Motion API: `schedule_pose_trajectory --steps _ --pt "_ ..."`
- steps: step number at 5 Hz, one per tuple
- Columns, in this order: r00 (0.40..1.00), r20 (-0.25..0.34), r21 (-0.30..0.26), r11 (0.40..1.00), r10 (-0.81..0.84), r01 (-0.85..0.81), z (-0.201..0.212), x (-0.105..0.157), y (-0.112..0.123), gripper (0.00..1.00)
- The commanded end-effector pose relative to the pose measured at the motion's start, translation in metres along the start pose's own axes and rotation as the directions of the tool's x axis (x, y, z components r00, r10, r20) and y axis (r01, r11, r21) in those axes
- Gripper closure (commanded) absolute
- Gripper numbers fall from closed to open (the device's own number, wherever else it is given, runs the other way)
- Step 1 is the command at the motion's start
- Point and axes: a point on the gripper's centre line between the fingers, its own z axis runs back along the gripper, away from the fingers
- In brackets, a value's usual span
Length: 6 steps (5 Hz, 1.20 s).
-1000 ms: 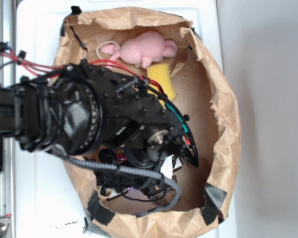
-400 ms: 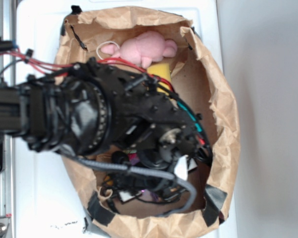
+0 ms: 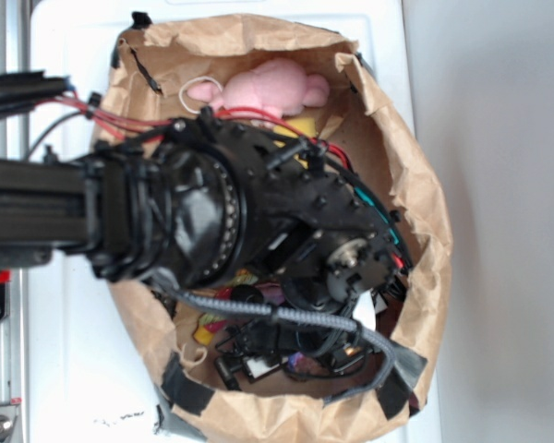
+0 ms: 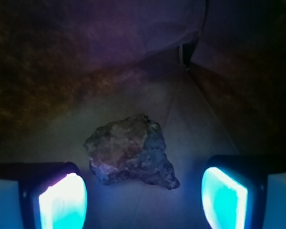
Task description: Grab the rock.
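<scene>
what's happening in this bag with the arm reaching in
A WidowX arm is reaching down into a brown paper bag to grab a rock. In the wrist view the rock lies on the bag's floor, apart from both glowing fingers, which stand open on either side of it; nothing is gripped yet. A pink plush toy lies at the bag's far end, and the arm hides the rock from the exterior view.

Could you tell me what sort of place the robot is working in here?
Probably a lab test rig: a taped brown paper bag on a white surface holds a pink plush toy, and the rock lies between the open gripper fingers.
</scene>
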Motion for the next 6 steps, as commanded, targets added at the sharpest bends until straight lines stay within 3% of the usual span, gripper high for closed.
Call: schedule_pose_trajectory --steps 1,3,6 --pt "0.998 0.009 0.004 0.998 -0.065 0.065 -0.005 0.023 -0.009 0.00" --pt "0.994 0.015 -0.017 0.994 -0.109 0.109 -0.006 0.025 -0.030 0.00" --pt "0.996 0.027 -0.036 0.995 -0.088 0.089 -0.009 0.033 -0.026 0.00"
